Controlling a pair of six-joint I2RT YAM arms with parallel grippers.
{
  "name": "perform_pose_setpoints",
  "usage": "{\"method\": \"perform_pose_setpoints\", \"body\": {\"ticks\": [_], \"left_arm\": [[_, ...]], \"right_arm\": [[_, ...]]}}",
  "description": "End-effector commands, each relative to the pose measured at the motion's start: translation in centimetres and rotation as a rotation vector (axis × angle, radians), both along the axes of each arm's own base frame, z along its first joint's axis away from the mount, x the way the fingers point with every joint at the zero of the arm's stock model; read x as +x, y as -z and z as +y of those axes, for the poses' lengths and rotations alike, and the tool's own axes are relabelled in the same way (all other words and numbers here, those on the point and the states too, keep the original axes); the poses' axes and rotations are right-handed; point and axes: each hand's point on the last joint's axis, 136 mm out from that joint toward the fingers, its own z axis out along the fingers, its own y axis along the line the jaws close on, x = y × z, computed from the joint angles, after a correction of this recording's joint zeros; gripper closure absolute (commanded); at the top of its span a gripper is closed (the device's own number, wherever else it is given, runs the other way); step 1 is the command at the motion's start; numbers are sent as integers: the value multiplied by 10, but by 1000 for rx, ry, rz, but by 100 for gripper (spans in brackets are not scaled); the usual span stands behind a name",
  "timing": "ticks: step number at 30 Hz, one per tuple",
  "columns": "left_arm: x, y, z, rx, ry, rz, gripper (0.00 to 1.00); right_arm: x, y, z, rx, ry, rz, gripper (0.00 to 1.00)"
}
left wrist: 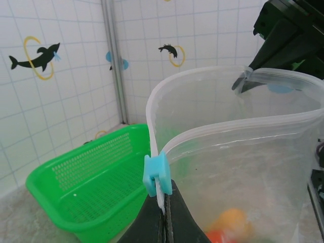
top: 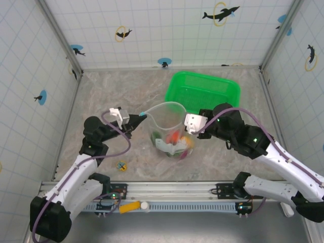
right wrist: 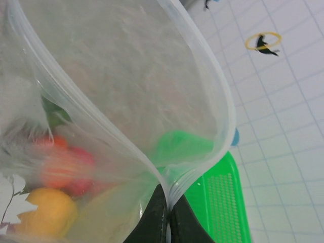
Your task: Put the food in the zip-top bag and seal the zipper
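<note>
The zip-top bag stands upright in the middle of the table, its mouth held wide open between my two grippers. My left gripper is shut on the left end of the zipper, just under the blue slider. On the opposite end of the rim my right gripper is also shut. Seen from its own wrist, the right gripper pinches the zipper strip. Food lies in the bottom of the bag: orange, red and yellow pieces show through the plastic.
A green mesh basket sits just behind the bag, close to the right gripper. A small yellow-and-blue disc lies on the table near the left arm. Tiled walls close in the left, back and right sides.
</note>
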Motion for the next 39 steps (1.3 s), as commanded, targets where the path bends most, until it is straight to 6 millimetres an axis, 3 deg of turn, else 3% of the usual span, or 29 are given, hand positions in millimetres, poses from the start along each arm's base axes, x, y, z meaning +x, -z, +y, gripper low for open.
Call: {"method": "perform_pose_setpoints", "body": {"ticks": [1, 5, 6, 8, 9, 12, 15, 18, 23, 28, 32, 39], "left_arm": [[7, -31, 5, 35, -62, -114, 100], [9, -47, 3, 49, -52, -125, 100], [9, -48, 3, 58, -47, -120, 100], [8, -45, 2, 72, -33, -107, 100], [6, -42, 1, 77, -20, -100, 100], [-1, -29, -2, 106, 23, -61, 100], [-10, -20, -4, 126, 65, -25, 100], [-21, -13, -12, 153, 109, -6, 100], [-46, 0, -36, 224, 207, 9, 100], [-51, 8, -40, 274, 212, 30, 100], [-54, 8, -41, 281, 207, 22, 100], [-56, 12, -43, 304, 203, 15, 100]], "right_arm": [[31, -43, -10, 103, 117, -95, 100], [57, -47, -21, 68, 215, -122, 97], [60, -48, -23, 61, 230, -130, 89], [53, -52, -16, 85, 193, -104, 54], [43, -55, -10, 114, 147, -79, 45], [11, -69, 6, 210, -3, -21, 39], [-20, -79, 21, 269, -147, 45, 39], [-37, -82, 39, 300, -248, 133, 48], [-57, -60, 79, 225, -353, 213, 57], [-62, -42, 98, 130, -406, 209, 61], [-58, -36, 104, 75, -423, 213, 66], [-57, -30, 116, 51, -450, 251, 66]]}}
